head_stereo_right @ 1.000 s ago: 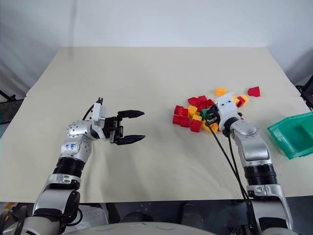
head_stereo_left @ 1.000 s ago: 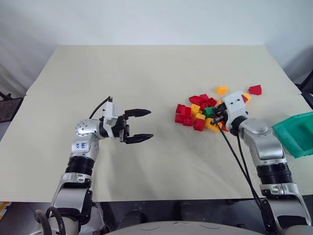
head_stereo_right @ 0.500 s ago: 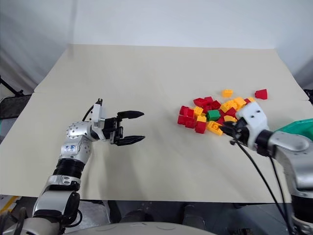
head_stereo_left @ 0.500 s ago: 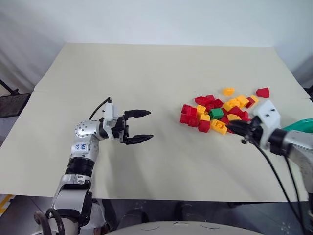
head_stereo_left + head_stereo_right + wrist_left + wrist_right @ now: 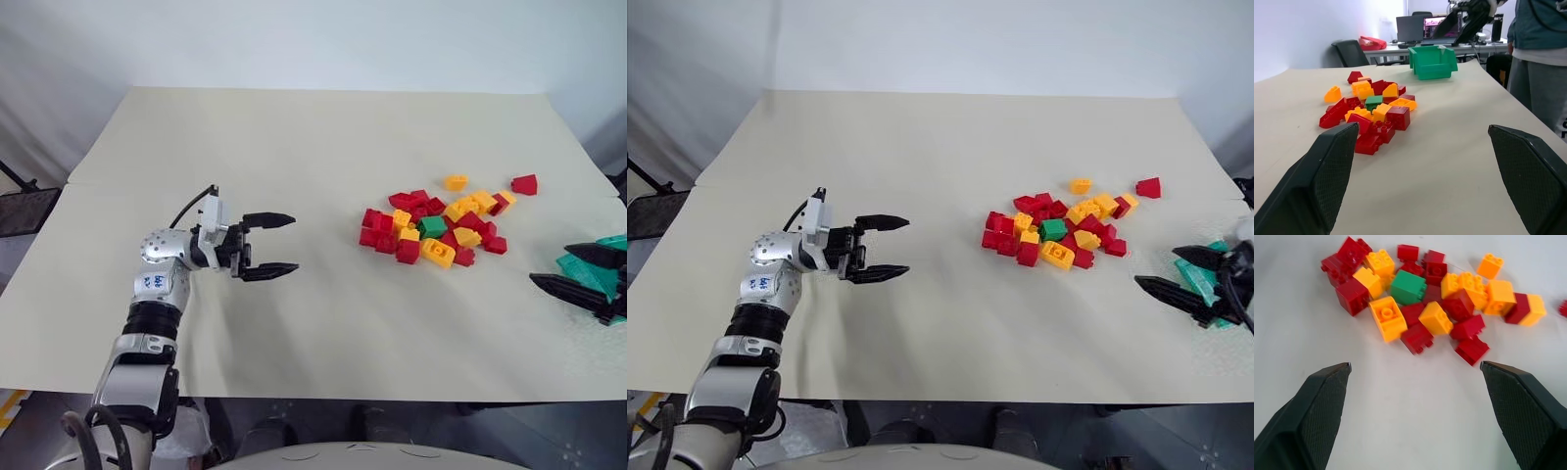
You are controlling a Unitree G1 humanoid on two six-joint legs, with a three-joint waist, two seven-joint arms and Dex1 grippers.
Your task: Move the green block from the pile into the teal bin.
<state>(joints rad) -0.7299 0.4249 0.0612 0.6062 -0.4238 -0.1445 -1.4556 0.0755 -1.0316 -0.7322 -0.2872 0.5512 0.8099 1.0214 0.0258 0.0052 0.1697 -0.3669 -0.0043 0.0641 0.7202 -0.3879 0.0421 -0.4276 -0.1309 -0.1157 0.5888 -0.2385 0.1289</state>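
Observation:
The green block (image 5: 433,227) lies in the middle of the pile (image 5: 436,225) of red and yellow bricks, right of the table's centre, with red and yellow bricks right against it. In the right wrist view the green block (image 5: 1408,287) sits beyond the open fingers. My right gripper (image 5: 551,264) is open and empty at the table's right edge, in front of the teal bin (image 5: 617,242), pointing toward the pile. My left gripper (image 5: 294,242) is open and empty above the table's left half, aimed at the pile. The left wrist view shows the pile (image 5: 1371,112) and the teal bin (image 5: 1432,61) behind it.
A lone yellow brick (image 5: 455,182) and a red wedge (image 5: 525,184) lie just beyond the pile. A seam runs across the beige table (image 5: 294,137). A person (image 5: 1537,58) stands by the table's right side; a desk with laptops and a chair stand behind.
My right gripper has pulled back from the pile to the table's right edge by the bin and opened, holding nothing. The green block stays in the pile. The left arm is moving slowly.

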